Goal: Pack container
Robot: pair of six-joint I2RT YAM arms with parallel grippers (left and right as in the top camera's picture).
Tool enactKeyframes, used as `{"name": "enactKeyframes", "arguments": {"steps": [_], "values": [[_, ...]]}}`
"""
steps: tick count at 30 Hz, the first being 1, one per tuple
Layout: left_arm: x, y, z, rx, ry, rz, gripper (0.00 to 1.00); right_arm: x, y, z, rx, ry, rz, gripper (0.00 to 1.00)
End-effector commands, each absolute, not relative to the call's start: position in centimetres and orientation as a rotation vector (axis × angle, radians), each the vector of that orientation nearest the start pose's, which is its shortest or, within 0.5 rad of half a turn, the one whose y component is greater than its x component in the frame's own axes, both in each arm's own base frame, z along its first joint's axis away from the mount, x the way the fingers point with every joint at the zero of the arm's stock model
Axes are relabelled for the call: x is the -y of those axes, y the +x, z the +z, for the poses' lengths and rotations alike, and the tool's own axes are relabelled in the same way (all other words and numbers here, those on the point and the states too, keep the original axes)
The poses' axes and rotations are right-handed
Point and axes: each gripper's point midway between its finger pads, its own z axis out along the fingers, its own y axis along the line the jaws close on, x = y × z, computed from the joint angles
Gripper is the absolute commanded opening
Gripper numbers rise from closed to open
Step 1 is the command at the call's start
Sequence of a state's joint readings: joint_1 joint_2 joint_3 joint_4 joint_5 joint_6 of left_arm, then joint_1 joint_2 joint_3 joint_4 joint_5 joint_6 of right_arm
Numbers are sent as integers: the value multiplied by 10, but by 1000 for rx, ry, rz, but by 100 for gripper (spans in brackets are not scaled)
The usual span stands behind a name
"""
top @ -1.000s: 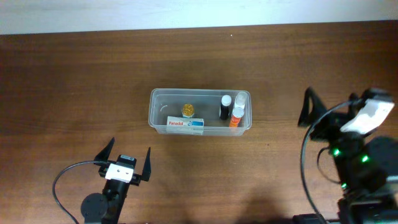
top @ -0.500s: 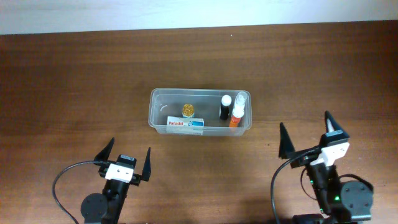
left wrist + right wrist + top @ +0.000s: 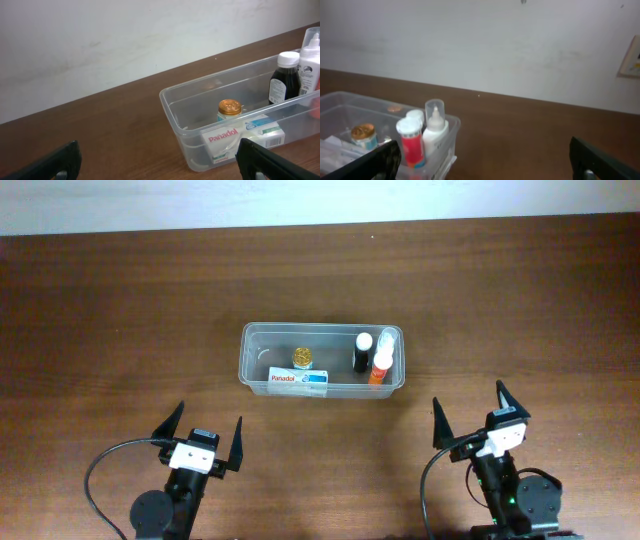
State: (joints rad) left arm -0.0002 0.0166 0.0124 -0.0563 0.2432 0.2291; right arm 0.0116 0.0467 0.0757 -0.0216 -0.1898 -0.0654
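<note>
The clear plastic container (image 3: 250, 360) sits mid-table. It holds a white Panadol box (image 3: 298, 380), a small gold-capped jar (image 3: 302, 358), a dark bottle with a white cap (image 3: 362, 352), an orange-red tube (image 3: 380, 367) and a white dropper bottle (image 3: 387, 340). It also shows in the left wrist view (image 3: 172, 107) and in the right wrist view (image 3: 451, 126). My left gripper (image 3: 204, 436) is open and empty near the front edge, left of the container. My right gripper (image 3: 472, 423) is open and empty at the front right.
The dark wooden table (image 3: 120, 310) meets a white wall (image 3: 100, 40) at its far edge. Black cables (image 3: 100, 475) loop beside each arm base at the front.
My right arm has drawn back from the right edge toward the front and settled lower, fingers spread open. The left arm and the container's contents have not moved.
</note>
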Motion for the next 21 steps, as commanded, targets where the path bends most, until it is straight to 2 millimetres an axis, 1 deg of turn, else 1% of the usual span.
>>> {"name": "enactKeyframes", "arguments": {"steps": [1,5,7,11,21], "values": [[40,242,162,-1584,374,-9,99,-32,243,183,-1556,-202,85,98],[40,242,162,-1585,374,-9,99,-30,244,166,-1597,-193,81,98],[40,242,162,-1585,374,-9,99,-29,244,160,-1620,-187,77,98],[40,242,162,-1584,374,-9,99,-21,245,159,-1628,-155,43,98],[40,242,162,-1584,374,-8,99,-23,245,159,-1627,-158,52,98]]}}
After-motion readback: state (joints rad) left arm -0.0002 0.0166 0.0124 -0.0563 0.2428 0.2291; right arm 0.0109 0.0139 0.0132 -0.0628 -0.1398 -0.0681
